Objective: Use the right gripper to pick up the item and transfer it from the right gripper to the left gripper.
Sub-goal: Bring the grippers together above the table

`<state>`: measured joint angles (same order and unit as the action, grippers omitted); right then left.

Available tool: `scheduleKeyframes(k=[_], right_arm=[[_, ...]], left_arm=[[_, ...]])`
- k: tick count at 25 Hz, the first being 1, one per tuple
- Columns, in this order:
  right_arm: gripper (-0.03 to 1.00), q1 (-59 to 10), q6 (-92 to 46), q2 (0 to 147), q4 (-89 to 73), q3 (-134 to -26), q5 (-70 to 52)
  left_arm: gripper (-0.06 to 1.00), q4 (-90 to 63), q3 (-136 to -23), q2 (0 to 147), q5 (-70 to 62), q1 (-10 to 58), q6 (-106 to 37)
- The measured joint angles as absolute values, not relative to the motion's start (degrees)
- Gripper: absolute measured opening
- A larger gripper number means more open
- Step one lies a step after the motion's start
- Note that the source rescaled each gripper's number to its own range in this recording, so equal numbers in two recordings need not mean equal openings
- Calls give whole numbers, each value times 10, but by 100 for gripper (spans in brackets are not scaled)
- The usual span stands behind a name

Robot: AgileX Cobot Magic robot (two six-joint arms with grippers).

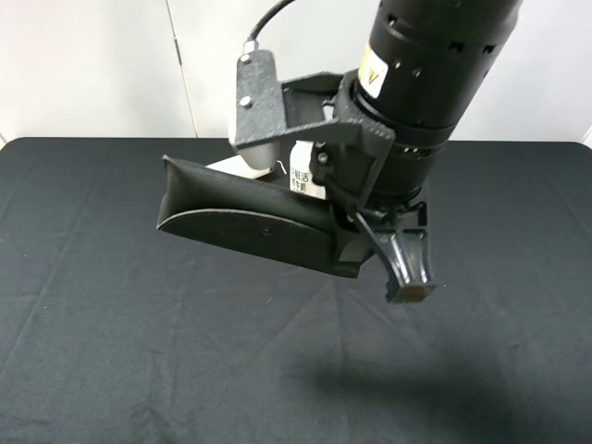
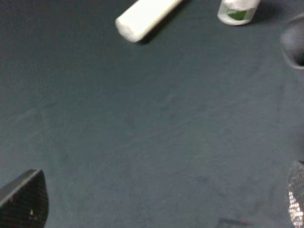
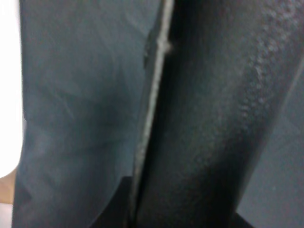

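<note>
Pick-up: judged done. The item (image 1: 245, 217) is off the table (image 1: 83, 333) and hangs in the air, with a shadow (image 1: 398, 379) on the cloth below.
Item position: roughly level, long axis across the exterior view, free end toward the left arm's side. The other end sits in the right gripper (image 1: 375, 254).
Right gripper: clamped on that end, by my reading. One finger (image 1: 407, 264) shows beside the case; its partner is hidden behind it.
Right wrist view: the grained black surface of the item (image 3: 213, 118) fills most of the frame at very close range, which agrees with a grasp.
Left gripper (image 2: 160, 203): fingers spread wide, nothing between them, only bare cloth beneath.
Transfer: not yet done. Left to do — bring the two claws together, close the left one on the free end, let go with the right.
Bystanders: white tube (image 2: 145, 18) and white bottle (image 2: 237, 10) lie on the cloth well apart from the left gripper, both cut by the frame edge.
Hidden: the left gripper cannot be placed in the exterior view; it is outside the frame.
Unclear: white patch behind the screwed plate (image 1: 254, 97) — cannot tell what it is. A dark blur at the edge of the left wrist view is also unidentified.
</note>
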<state>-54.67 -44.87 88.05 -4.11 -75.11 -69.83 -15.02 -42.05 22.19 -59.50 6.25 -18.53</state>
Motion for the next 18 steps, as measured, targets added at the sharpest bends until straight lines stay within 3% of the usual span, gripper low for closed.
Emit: scheduleKeyframes(k=[7,18], right_arm=[[1,-528,-505,880,-80,-751,-696],[1,-527,-564,880,-132,-751,-691]], left_arm=[[100,-151,-431,322,-556,212,-215],[100,-218,-431,486,-387,368,-282]])
